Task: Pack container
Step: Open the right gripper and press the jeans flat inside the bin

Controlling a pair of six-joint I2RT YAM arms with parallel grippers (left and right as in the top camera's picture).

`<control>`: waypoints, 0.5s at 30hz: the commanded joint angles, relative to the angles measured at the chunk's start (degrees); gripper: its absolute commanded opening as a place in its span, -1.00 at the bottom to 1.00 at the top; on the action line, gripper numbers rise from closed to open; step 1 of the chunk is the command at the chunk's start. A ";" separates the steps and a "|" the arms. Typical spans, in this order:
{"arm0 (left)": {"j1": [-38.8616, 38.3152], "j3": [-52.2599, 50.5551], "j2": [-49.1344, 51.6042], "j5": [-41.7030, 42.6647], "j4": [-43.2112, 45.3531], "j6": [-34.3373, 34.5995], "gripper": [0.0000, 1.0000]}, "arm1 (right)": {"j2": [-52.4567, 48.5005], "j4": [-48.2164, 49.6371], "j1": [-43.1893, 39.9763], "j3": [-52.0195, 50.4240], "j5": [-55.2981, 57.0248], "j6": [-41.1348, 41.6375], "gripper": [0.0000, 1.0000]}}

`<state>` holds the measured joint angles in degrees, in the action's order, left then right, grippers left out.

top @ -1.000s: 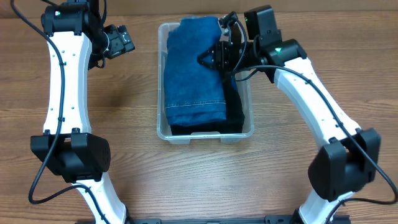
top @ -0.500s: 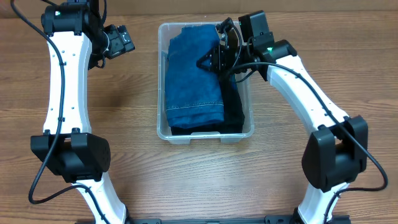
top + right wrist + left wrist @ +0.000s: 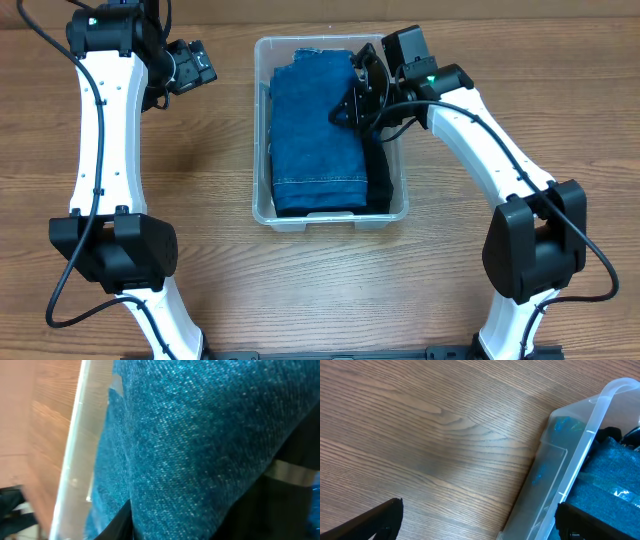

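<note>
Wood-grain tabletop [image 3: 200, 250], carrying container [image 3: 330, 217] at centre. Right gripper [image 3: 352, 100]: jaws pressed into folded denim [image 3: 315, 120] inside container, spread not discernible. Black cloth [image 3: 378, 185] beneath, along right wall. Denim lies squarer than a second ago. Left gripper [image 3: 195, 65]: jaws wide apart, empty, above tabletop left of container.

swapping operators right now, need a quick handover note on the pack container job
Left gripper: open, holding nothing, over the table beside the container's left side.
Right gripper: down on the right edge of the folded jeans inside the container; whether it grips them cannot be told.
Done: jeans lie in the container on top of a black garment.
Left: probably settle the jeans flat, then lift the right arm out.
</note>
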<state>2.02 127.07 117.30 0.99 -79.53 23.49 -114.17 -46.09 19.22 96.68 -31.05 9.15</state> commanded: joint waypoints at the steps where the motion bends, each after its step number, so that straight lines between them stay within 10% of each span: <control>1: 0.20 0.42 -0.39 -0.57 0.04 -0.81 1.00 | 0.57 0.57 -0.90 1.27 8.79 -3.67 -0.51; 10: 0.22 0.42 -0.42 -0.57 0.04 -0.81 1.00 | 1.25 -0.63 -2.95 4.26 13.88 -10.36 0.42; 15: 0.22 0.42 -0.39 -0.57 0.04 -0.81 1.00 | 3.08 -1.22 -2.80 9.60 14.58 -11.08 0.51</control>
<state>2.02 127.07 117.30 0.99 -79.53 23.49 -114.15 -47.29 16.16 101.56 -17.82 -0.49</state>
